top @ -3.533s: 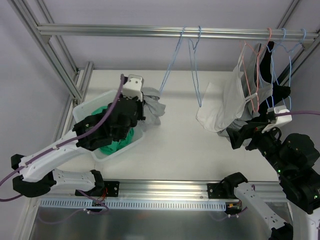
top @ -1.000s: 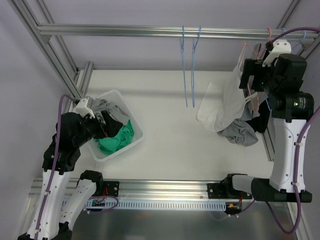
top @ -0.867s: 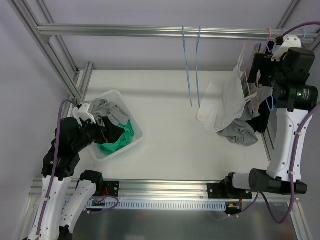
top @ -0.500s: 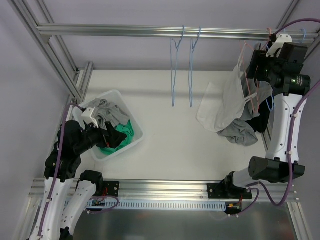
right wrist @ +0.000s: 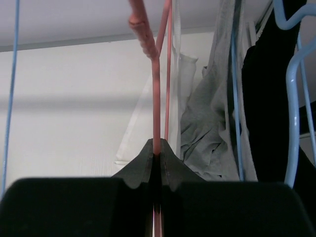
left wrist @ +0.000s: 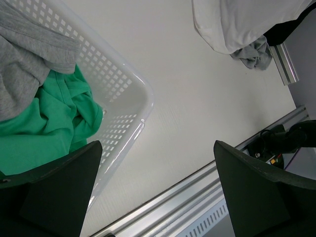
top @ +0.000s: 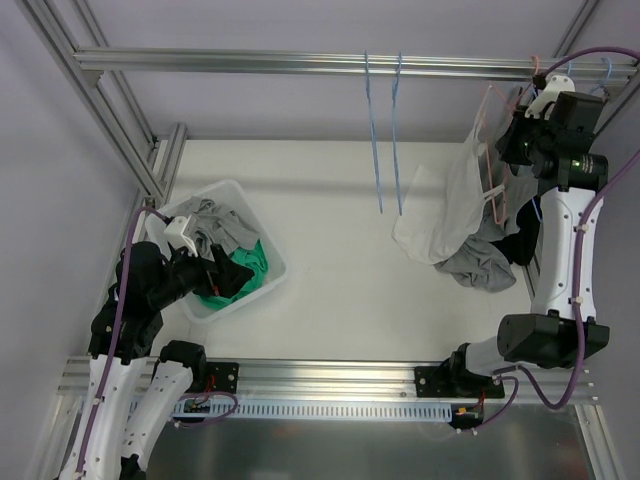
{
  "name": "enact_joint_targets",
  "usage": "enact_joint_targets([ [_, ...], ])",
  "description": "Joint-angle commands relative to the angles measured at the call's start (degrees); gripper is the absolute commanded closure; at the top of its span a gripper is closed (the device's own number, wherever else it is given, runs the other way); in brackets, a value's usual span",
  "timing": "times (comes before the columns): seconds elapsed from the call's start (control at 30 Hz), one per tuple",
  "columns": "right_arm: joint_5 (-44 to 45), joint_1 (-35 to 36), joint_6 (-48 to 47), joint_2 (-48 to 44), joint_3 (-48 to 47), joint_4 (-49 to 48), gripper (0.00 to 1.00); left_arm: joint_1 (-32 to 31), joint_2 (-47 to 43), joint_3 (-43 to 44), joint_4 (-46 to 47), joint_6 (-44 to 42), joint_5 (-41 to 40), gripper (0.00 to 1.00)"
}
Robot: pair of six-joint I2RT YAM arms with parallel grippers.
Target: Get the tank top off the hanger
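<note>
A white tank top (top: 445,212) hangs from a pink hanger (top: 497,150) on the rail at the far right, its hem trailing on the table. My right gripper (top: 516,132) is up by the rail, and in the right wrist view it (right wrist: 157,151) is shut on the pink hanger's wire (right wrist: 156,98), with white cloth (right wrist: 143,123) just behind. My left gripper (top: 226,273) hovers over the white basket (top: 270,252) at the left, its jaws wide apart (left wrist: 158,197) with nothing between them.
The basket (left wrist: 129,94) holds a green garment (left wrist: 44,123) and a grey one (left wrist: 29,59). Two bare blue hangers (top: 385,130) hang mid-rail. Grey (right wrist: 207,128) and black (right wrist: 266,98) garments and blue hangers (right wrist: 291,98) crowd the rail right of the pink one.
My right gripper has shut on the pink hanger's wire. The two bare blue hangers have swung. The left arm has settled over the basket, now open.
</note>
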State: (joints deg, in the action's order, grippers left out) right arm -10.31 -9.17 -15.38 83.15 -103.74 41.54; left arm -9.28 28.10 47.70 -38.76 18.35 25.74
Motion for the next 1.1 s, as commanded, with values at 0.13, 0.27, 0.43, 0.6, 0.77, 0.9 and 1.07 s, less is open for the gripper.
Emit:
enact_joint_targets([
  [0.13,-10.95,-0.24,5.44,-7.47,2.93,-9.89,1.00,0.31,1.60,3.27,1.15,-1.04,3.96,0.01],
  [0.27,-13.77,-0.24,7.20,-11.25,4.43,-13.32,1.00,0.31,3.54,7.83,1.58,-0.86,5.81,0.01],
  [0.43,-14.48,-0.24,6.76,-14.68,7.14,-13.33,1.00,0.31,7.58,14.69,3.86,-0.07,11.51,0.01],
  [0.6,-14.22,-0.24,7.63,-21.97,14.00,-12.28,1.00,-0.91,14.96,25.14,7.82,1.69,18.47,0.01],
  [0.77,-13.34,-0.24,7.91,-29.71,16.91,-2.18,1.00,-9.95,24.70,37.69,10.28,2.04,12.43,0.01],
  [0.9,-13.78,-0.23,7.73,-34.72,17.08,6.87,1.00,-22.25,32.53,45.27,12.21,-0.59,2.40,0.01],
  [1.07,-13.34,0.29,10.00,-43.41,19.27,13.56,1.00,-33.16,43.50,52.73,18.80,-3.75,-6.99,0.01],
])
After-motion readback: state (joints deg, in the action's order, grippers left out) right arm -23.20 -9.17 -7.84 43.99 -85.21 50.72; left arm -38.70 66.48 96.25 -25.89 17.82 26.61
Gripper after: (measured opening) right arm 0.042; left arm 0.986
